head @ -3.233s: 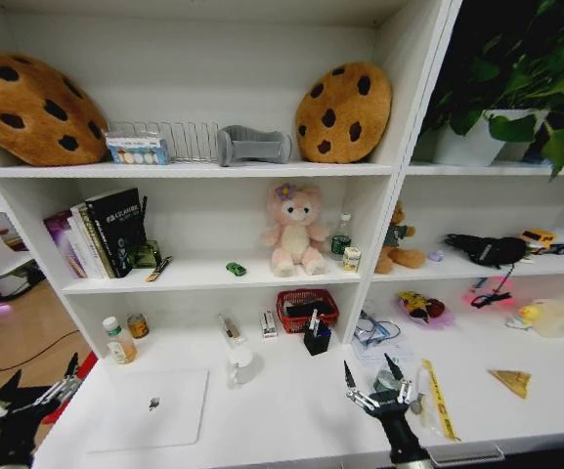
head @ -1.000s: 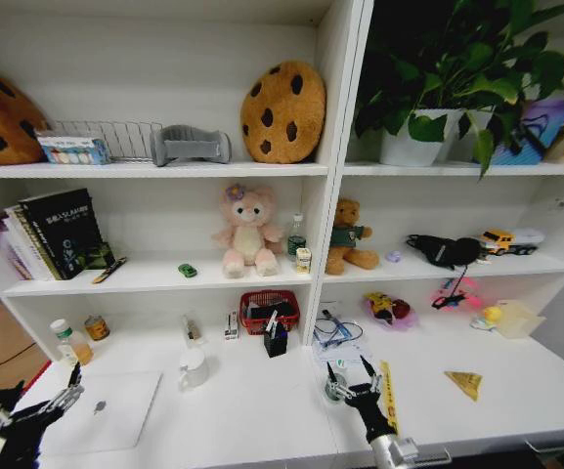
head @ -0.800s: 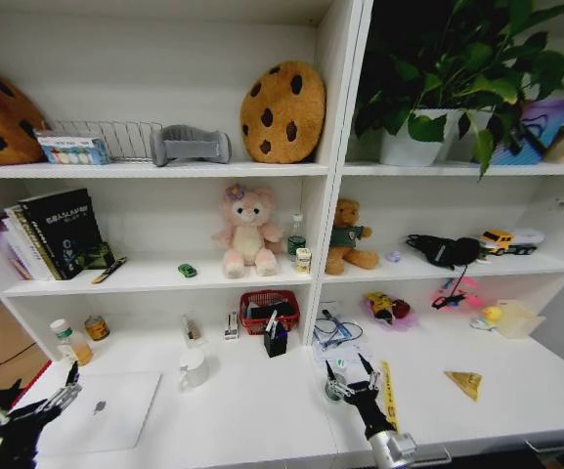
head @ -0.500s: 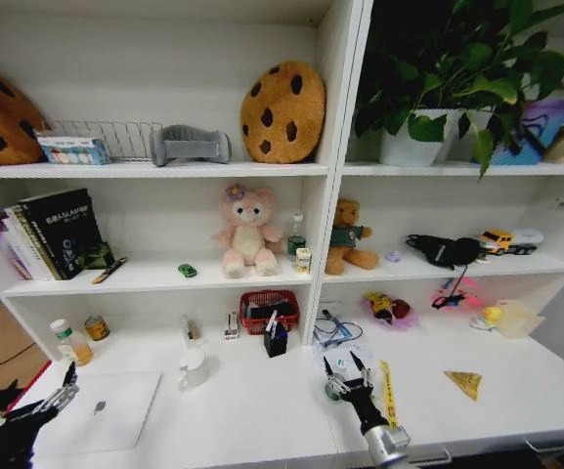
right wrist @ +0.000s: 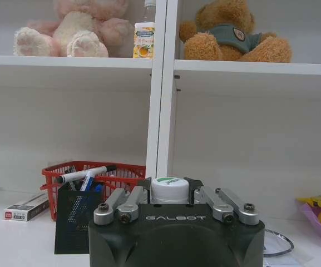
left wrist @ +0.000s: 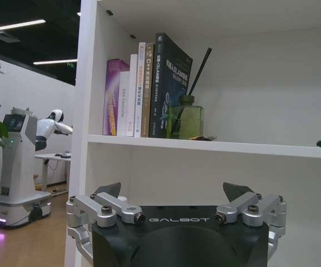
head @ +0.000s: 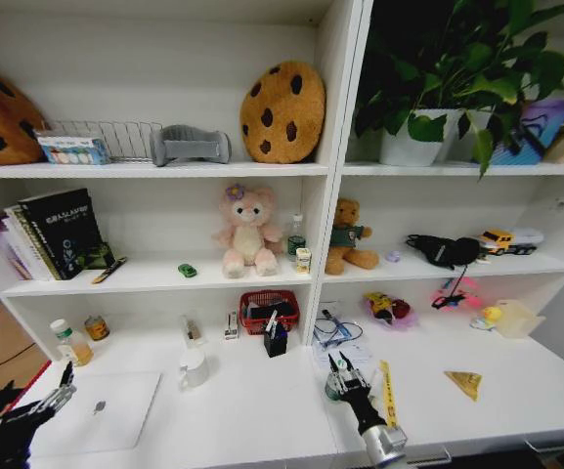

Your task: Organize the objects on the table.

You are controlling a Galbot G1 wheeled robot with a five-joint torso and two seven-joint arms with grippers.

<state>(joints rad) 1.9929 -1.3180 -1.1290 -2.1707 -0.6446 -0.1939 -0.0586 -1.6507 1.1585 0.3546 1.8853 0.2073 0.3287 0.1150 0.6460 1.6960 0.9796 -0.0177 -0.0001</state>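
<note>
While the right gripper (head: 344, 373) sits low over the white desk top (head: 262, 410), its fingers stand on either side of a small white-lidded container with a green mark on top (right wrist: 169, 189), pressed against its lid, apparently so the item can be lifted and relocated. The container stands upright directly between the fingertips; its lower body is hidden behind the gripper housing. A black mesh pen holder (right wrist: 78, 225) and red wire basket (right wrist: 90, 177) lie beyond the gripper, to one side. The left gripper (left wrist: 177, 200) waits, fingers apart and empty, beside the flat silver laptop (head: 106, 412).
</note>
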